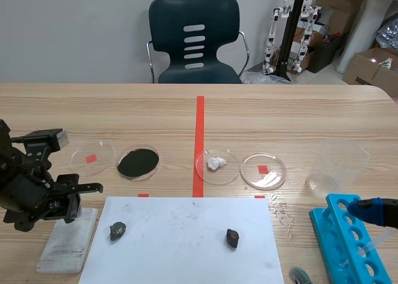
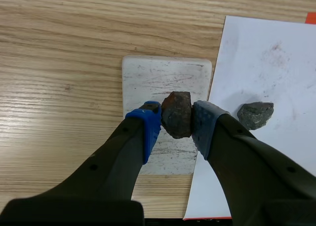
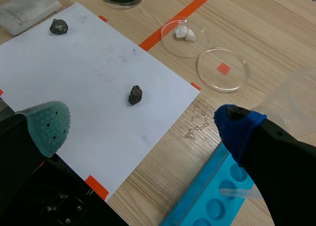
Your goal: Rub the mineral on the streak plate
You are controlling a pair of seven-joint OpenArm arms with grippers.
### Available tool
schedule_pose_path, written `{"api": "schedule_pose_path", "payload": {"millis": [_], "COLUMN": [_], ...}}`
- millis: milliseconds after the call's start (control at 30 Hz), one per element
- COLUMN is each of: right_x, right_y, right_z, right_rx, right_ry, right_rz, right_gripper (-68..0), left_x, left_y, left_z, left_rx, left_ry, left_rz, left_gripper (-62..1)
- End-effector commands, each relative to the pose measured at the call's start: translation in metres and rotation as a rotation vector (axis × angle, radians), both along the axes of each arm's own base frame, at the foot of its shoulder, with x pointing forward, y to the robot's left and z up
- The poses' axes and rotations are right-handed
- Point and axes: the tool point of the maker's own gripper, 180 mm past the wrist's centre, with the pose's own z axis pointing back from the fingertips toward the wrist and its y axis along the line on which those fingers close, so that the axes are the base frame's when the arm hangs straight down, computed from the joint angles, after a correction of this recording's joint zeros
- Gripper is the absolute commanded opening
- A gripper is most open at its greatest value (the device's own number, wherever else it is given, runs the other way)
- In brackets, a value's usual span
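At lower left, my left jaws clamp the dark reddish-brown mineral lump (image 2: 176,114) over the scuffed white ceramic streak plate (image 2: 165,77), ready to rub; my right jaws gape empty.

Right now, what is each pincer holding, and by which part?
Left pincer holds a brown mineral, clamped at its two opposite sides, over the streak plate. Right pincer is open, holding nothing.

Pale wood-grain worktop (image 2: 59,48), matt, white streak plate (image 2: 163,77) dull and scuffed grey, rough dark mineral (image 2: 176,114), smooth matt paper sheet (image 1: 180,234), clear glossy dish (image 1: 277,173)
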Motion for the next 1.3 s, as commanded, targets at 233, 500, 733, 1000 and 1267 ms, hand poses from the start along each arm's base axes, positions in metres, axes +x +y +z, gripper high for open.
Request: {"api": "schedule_pose_path", "payload": {"millis": [233,500,733,1000,1267], "right_x": [0.005,0.005,0.005,0.005,0.005], "right_y": [0.002,0.002,0.002,0.002,0.002], "right_z": [0.009,0.009,0.009,0.009,0.009], "right_rx": [0.019,0.019,0.019,0.019,0.019], "right_ry": [-0.033,-0.033,-0.033,-0.033,-0.033], "right_rz": [0.002,0.002,0.002,0.002,0.002], "right_gripper": [-6.5,-6.5,-6.5,-6.5,-6.5], "left_x": [0.007,0.003,0.002,-0.002,-0.003], "left_y": [0.012,0.016,0.018,0.018,0.010], "left_z": [-0.008,-0.016,-0.018,-0.023,-0.025], "left_rx": [0.056,0.067,0.068,0.090,0.056], "left_ry": [0.024,0.059,0.066,0.082,0.085], "left_rz": [0.010,0.016,0.019,0.004,-0.004], "left_gripper": [-49.0,-49.0,-49.0,-49.0,-49.0]}}
